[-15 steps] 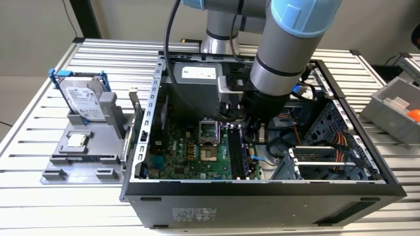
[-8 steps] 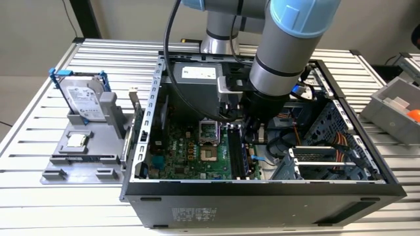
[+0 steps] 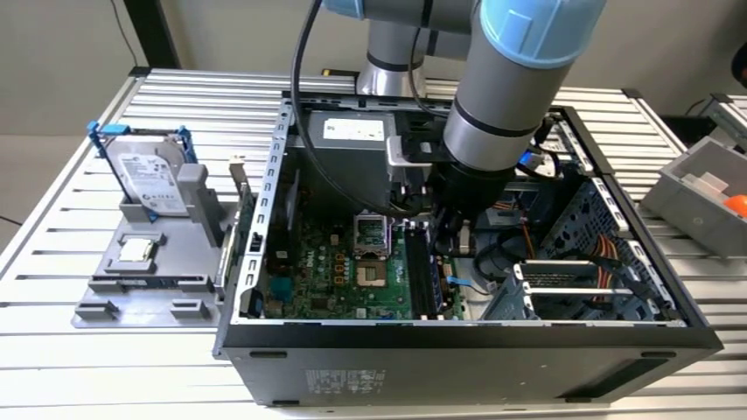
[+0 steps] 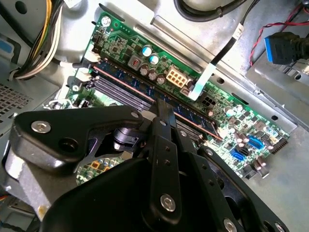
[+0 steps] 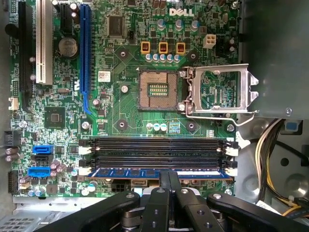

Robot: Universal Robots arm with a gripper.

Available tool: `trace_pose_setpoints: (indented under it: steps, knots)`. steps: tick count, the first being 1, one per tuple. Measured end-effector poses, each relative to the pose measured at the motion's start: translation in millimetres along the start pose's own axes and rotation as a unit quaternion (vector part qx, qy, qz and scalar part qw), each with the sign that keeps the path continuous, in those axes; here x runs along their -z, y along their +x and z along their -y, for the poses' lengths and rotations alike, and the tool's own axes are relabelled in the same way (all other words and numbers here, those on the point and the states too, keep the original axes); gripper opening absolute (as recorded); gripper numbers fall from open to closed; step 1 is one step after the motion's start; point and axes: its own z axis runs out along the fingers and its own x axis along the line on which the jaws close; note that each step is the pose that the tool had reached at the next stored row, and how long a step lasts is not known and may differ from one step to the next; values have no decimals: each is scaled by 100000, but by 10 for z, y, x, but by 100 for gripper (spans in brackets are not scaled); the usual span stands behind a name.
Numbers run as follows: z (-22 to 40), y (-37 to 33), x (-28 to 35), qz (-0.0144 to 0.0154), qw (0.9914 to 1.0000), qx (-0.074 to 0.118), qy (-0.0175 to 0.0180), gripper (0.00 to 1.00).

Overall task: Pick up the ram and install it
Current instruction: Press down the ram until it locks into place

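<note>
The ram, a thin blue-green stick, lies along the outermost black memory slot of the motherboard, between the slot's white end clips. In the second wrist view the ram runs diagonally beside two empty slots. My gripper is shut, its two black fingertips pressed together and resting on the ram's top edge near its middle; the ram is not between them. In the exterior view my gripper reaches down into the open computer case over the slots.
The open processor socket and its raised metal frame sit beside the slots. Cable bundles lie near the slots' end. Outside the case, a grey holder carries a hard drive and a small square chip.
</note>
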Motion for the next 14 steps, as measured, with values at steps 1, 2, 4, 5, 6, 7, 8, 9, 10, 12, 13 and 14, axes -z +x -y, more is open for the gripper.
trace_pose_setpoints:
  steps: [1, 2, 4, 5, 6, 7, 8, 9, 10, 12, 13, 14]
  knots:
    - [1, 0, -12, 0, 100000, 0, -89, 0]
    - [1, 1, -25, -26, 100000, -1, -162, 0]
    - [1, 2, -59, -52, 100000, -9, -198, 0]
    - [2, 2, -69, -132, 100000, -10, -212, 0]
    - [2, 2, -77, -200, 100000, -9, -208, 0]
    - [3, 2, -85, -258, 99999, -6, -207, 0]
    - [3, 3, -92, -335, 99999, -6, -210, 0]
    - [4, 3, -104, -372, 99999, -5, -205, 0]
    - [3, 4, -117, -445, 99999, -14, -213, 0]
    - [4, 5, -146, -557, 99998, -18, -224, 0]
    - [4, 6, -163, -542, 99998, -17, -221, 0]
    - [5, 6, -173, -549, 99998, -12, -213, 0]
